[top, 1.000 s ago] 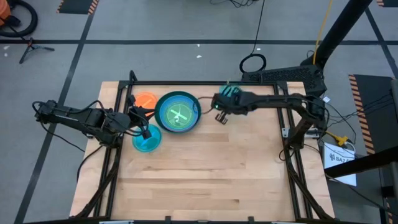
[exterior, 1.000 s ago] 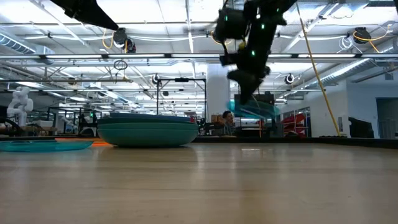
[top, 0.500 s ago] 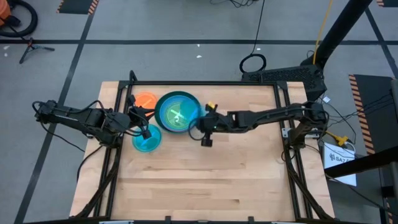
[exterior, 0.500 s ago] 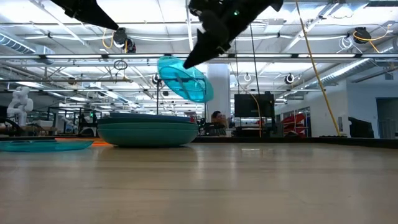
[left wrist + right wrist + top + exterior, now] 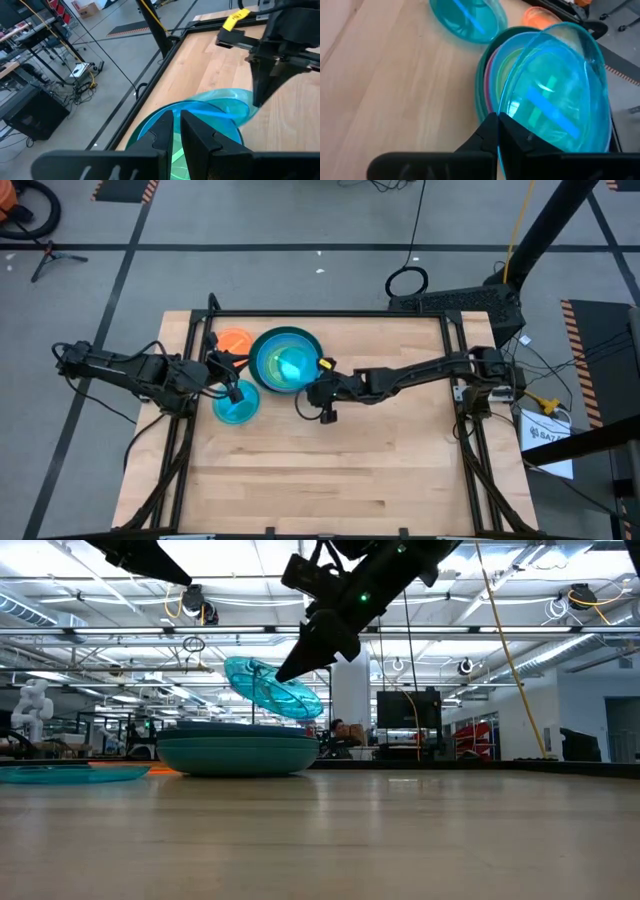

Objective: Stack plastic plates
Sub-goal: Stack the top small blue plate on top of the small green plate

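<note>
Translucent cyan round plastic plate (image 5: 272, 687), tilted, held in the air just above the stack; its lower edge hangs close over the top of the pile, not resting on it. Same plate fills the right wrist view (image 5: 555, 95), rim pinched between that arm's fingers.

Stack of round shallow plastic plates (image 5: 287, 361) sits at the far side of the wooden table (image 5: 330, 470), left of centre. Outer plate is large and teal (image 5: 237, 755); inside it, pink and lime rims show in the right wrist view (image 5: 492, 75).

Second cyan plastic plate (image 5: 236, 406) lies flat on the table just in front-left of the stack. Small orange plastic plate (image 5: 234, 340) lies flat beside the stack's far-left edge.

Right gripper (image 5: 306, 388) reaches across from the right side of the table, jaws clamped on the tilted cyan plate's near rim, at the stack's right edge.

Left gripper (image 5: 236, 392) waits high over the flat cyan plate, jaws drawn narrow with a slim gap between the fingers (image 5: 165, 132), nothing held.

Black metal frame (image 5: 320, 314) borders the table.
</note>
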`<state>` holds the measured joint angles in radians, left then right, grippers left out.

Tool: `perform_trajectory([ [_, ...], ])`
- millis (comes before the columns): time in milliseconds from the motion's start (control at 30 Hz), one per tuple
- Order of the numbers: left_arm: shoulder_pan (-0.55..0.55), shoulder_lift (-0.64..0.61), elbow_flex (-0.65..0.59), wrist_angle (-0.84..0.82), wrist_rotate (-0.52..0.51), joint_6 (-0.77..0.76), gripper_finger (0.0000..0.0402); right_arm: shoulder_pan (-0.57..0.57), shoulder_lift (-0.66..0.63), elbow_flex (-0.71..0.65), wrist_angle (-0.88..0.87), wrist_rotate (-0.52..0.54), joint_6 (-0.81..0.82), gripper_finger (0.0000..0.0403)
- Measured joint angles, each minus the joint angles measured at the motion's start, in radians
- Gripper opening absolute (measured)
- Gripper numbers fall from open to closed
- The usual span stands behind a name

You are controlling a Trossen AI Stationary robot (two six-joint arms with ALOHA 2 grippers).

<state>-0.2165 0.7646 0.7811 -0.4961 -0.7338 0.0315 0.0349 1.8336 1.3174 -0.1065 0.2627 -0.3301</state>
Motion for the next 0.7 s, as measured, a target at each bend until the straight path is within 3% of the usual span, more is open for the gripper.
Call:
perform_trajectory([
  [700, 0.0, 0.0, 0.0, 0.0, 0.0, -0.003, 0.0042, -0.042, 0.0, 0.0, 0.021, -0.003, 0.003, 0.0066],
])
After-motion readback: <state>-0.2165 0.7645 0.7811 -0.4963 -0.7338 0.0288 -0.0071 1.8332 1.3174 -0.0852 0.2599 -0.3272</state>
